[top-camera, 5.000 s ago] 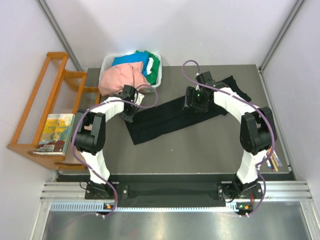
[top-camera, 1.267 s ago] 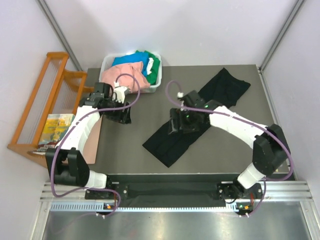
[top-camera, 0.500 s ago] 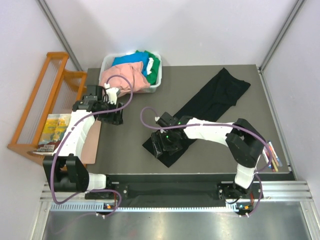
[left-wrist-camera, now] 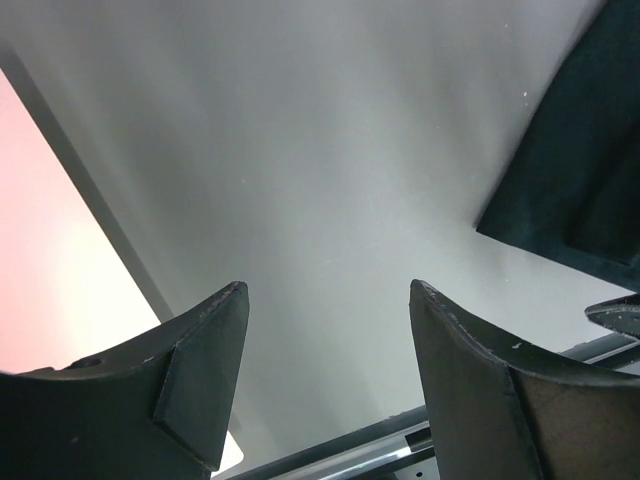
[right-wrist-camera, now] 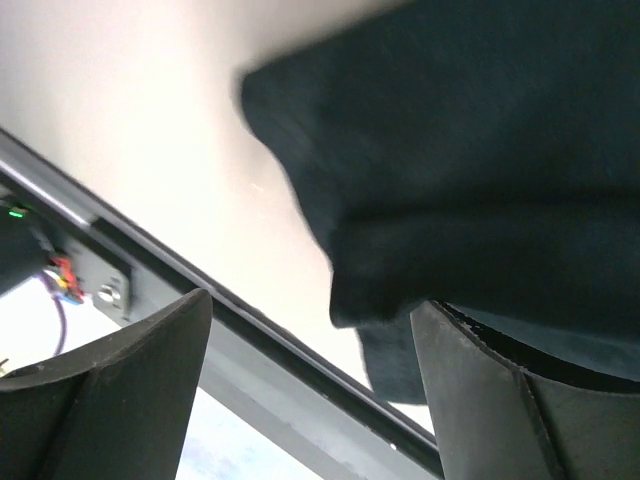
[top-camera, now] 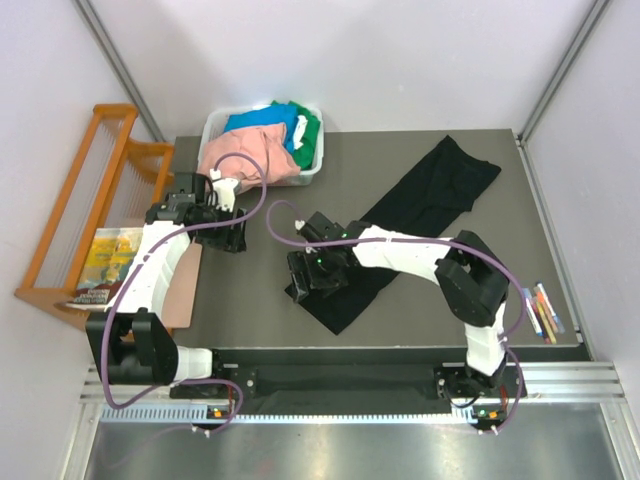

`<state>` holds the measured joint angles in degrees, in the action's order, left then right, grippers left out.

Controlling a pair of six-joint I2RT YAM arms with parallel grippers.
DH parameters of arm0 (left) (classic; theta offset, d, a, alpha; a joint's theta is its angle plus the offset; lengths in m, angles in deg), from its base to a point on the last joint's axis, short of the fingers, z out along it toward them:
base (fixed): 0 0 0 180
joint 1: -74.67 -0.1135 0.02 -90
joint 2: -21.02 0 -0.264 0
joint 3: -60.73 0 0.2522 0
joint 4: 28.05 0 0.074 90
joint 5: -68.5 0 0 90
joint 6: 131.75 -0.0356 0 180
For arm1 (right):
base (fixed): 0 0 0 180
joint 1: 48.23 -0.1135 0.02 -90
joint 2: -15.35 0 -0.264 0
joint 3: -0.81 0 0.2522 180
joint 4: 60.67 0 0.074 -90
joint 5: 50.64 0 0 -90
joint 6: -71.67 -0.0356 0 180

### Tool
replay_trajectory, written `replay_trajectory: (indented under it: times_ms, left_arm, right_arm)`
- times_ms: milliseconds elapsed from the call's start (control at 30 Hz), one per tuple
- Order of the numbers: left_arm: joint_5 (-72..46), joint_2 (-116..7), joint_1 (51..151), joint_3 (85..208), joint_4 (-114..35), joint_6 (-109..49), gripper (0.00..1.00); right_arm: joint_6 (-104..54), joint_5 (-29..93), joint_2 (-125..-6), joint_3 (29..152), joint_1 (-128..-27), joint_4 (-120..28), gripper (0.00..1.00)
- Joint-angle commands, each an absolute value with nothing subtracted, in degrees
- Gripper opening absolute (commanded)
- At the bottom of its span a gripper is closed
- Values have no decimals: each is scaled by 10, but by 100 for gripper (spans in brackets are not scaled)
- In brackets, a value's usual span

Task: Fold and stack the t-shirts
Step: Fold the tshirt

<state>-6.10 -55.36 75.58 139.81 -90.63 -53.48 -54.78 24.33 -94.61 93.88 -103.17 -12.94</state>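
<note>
a large black soft-cloth t-shirt is laid out as a long, bunched diagonal band. its near end lies directly beneath the right tool, and its far end lies well beyond that tool. it is judged to be stretched out this way for flattening before any fold is made.

just beyond the left tool, a white plastic bin is filled with three shirts. a salmon-pink t-shirt spills over its near wall, and a blue t-shirt and a green t-shirt lie further in. these are taken to be waiting their turn.

the right tool's jaws are held wide apart over the black cloth's doubled corner, with nothing clamped, probably so that this edge can be taken. the left tool's jaws are likewise apart and nothing is held. bare desk lies below it and the black shirt well off to its right, so it appears to be kept clear.

plain pale walls are seen around the cell. the matte dark grey desk looks smooth, so cloth is expected to slide easily. outward from the left tool, off the desk, an orange wooden rack carrying a book is seen.
</note>
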Motion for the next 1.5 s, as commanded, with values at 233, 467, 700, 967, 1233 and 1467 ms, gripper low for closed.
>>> replay_trajectory:
  times_ms: [233, 467, 700, 967, 1233, 1467]
  left_arm:
    - [-53, -544, 753, 1392, -909, -548, 70]
    - [-54, -546, 753, 1393, -908, -551, 70]
    - [-30, -554, 753, 1391, -906, -551, 70]
    - [-29, -559, 753, 1391, -911, -554, 70]
    - [-20, -561, 753, 1394, -916, -560, 70]
    - [-8, -564, 754, 1393, -921, -555, 70]
  right_arm:
    - [-539, 238, -1002, 1017, -1029, -145, 80]
    - [-538, 227, -1065, 1071, -1026, -148, 80]
    - [-503, 201, -1124, 1174, -1040, -105, 80]
    - [-442, 219, -1045, 1158, -1061, -50, 84]
    - [-426, 312, -867, 946, -1090, -48, 85]
    - [-454, 452, -796, 866, -1048, -19, 84]
